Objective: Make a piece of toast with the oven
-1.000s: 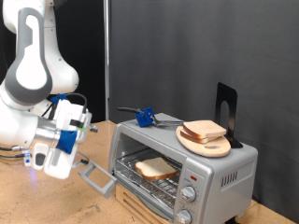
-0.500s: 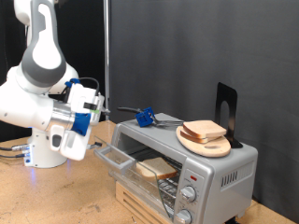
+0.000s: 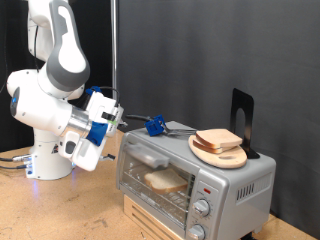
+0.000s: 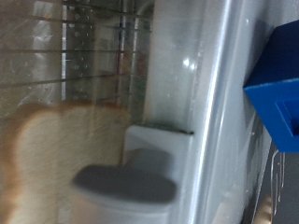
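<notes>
The gripper [image 3: 120, 138] is seen in the exterior view just to the left of the oven's glass door [image 3: 153, 172], at about nine o'clock from the oven [image 3: 195, 178]. Whether its fingers are spread or together cannot be told from either view. In the wrist view the door's grey handle [image 4: 126, 182] is shown in front of the glass, with the wire rack [image 4: 98, 56] visible behind it.

The door is shown nearly shut. Through the glass a piece of toast [image 3: 165, 180] is seen lying flat on the rack inside the oven; in the wrist view its pale face and tan crust [image 4: 42, 154] fill the area beside the handle.

On the oven's roof, at roughly two o'clock from the door, a round wooden board [image 3: 220, 152] is seen carrying two stacked slices of bread [image 3: 219, 139]. A blue-handled utensil [image 3: 155, 125] lies at the roof's back edge, and a black stand [image 3: 241, 118] rises behind the board. Knobs [image 3: 203, 208] are placed on the front panel.
</notes>
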